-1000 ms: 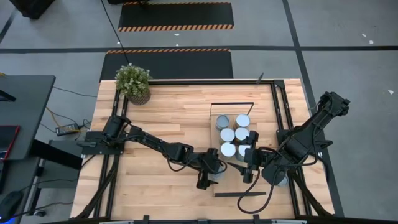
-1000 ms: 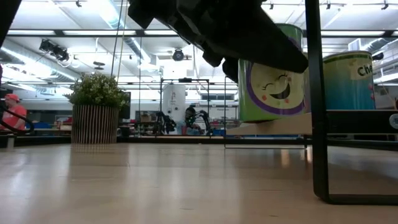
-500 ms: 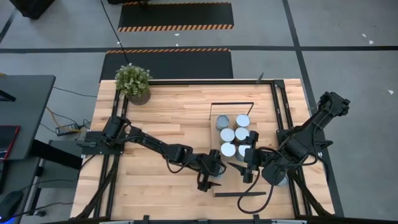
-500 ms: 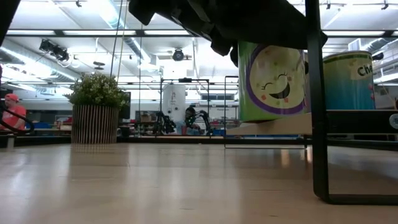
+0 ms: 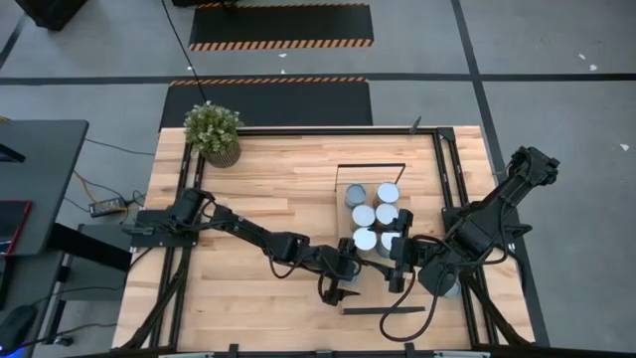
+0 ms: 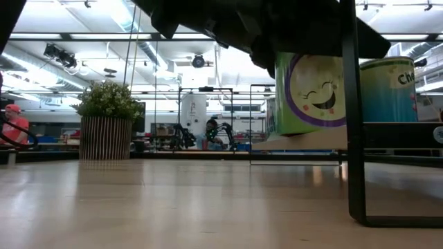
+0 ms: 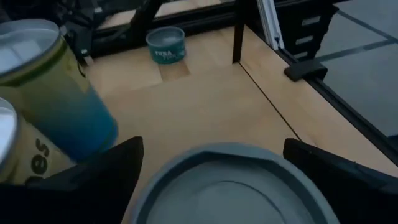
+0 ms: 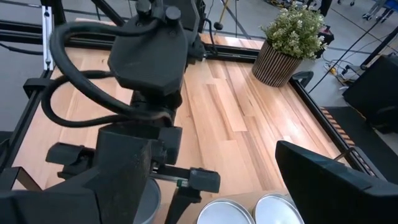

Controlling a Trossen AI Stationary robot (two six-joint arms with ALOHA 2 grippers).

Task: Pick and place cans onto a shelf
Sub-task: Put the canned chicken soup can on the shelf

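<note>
Six cans (image 5: 376,214) already stand clustered on the shelf (image 5: 422,214) toward its far end. Spread wide, the left gripper (image 5: 338,283) straddles another can (image 7: 230,186) at the shelf's near edge; the right gripper (image 5: 396,261) waits alongside, fingers apart, empty.

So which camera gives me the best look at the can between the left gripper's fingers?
The left wrist view: the can fills the gap between both fingers. The low view shows its smiley side on the shelf. The high view hides it under the left gripper.
</note>
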